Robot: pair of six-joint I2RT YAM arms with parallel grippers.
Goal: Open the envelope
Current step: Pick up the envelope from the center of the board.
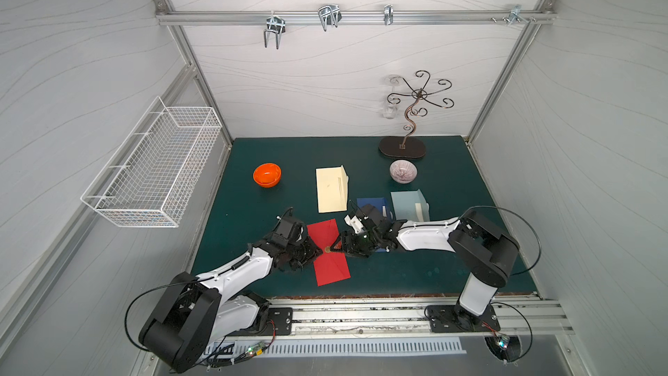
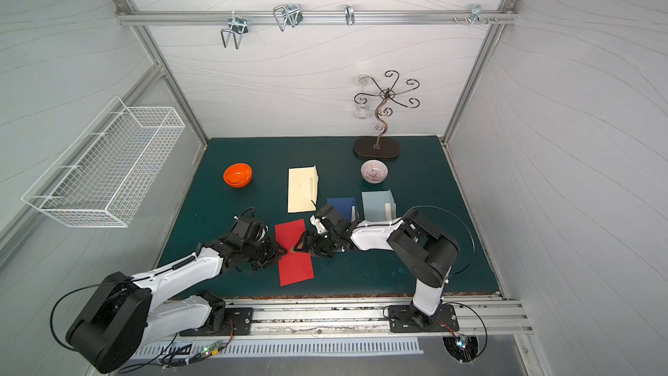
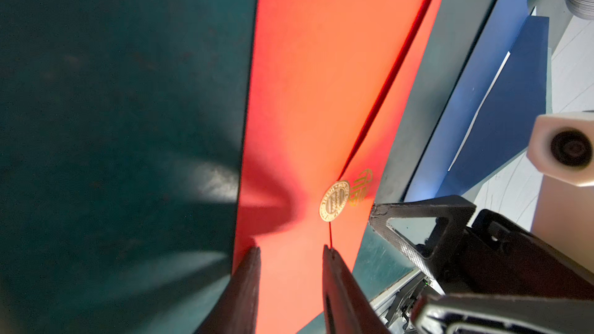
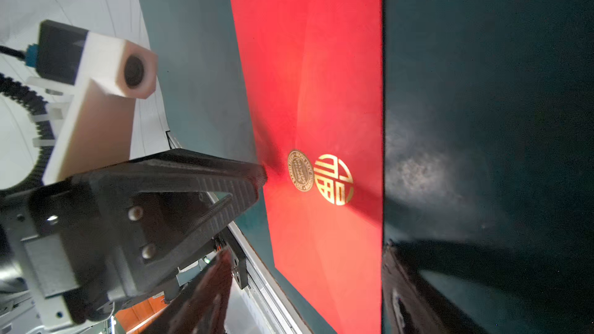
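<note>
A: Where's the red envelope (image 1: pixel 332 267)?
B: Flat on the counter (image 1: pixel 245 204), lying between our two grippers, long edges toward them.
A: Left gripper (image 3: pixel 291 249)?
B: Jaws apart, narrow gap. In the left wrist view we see red paper between the fingers (image 3: pixel 247 284). The tips sit at the envelope edge nearest that gripper. We can't tell if they press on it.
A: Right gripper (image 4: pixel 308 249)?
B: Jaws spread wide, not clamped on anything. One of its fingers (image 4: pixel 405 284) ends at the opposite long edge. The other is blurred in the right wrist view. In both top views it faces the left gripper across the paper.
A: Seal (image 4: pixel 300 171)?
B: Gold, round, mid-envelope, just ahead of the left gripper's tips, between the two grippers. A gold emblem (image 4: pixel 333 178) sits just beside it, on the right gripper's side.
A: Flap?
B: Down. We see its seam run into the seal, with a thin shadow along it.
A: Neighbours?
B: Blue envelope (image 1: pixel 379 202) just behind the right gripper, partly hidden by that wrist. Cream envelope (image 1: pixel 330 189) and pale envelope (image 1: pixel 406 204) beyond it. Orange bowl (image 1: pixel 267 174) well beyond the left gripper, patterned bowl (image 1: pixel 403 171) well beyond the right.
</note>
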